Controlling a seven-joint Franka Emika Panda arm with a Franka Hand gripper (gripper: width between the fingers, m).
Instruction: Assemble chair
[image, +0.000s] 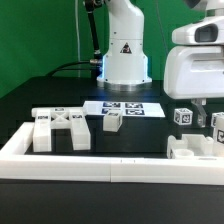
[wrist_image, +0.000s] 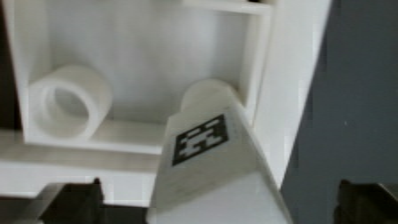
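- Gripper (wrist_image: 217, 198) stood wide open, jaws straddling a tagged chair piece (wrist_image: 210, 150), untouched.
- Clean pickup likely required centring on it and descending squarely before closing.

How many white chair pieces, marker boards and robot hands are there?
chair pieces: 6 (the two at the exterior view's left sit close together, so that split is my best reading)
marker board: 1
hand: 1
Total: 8
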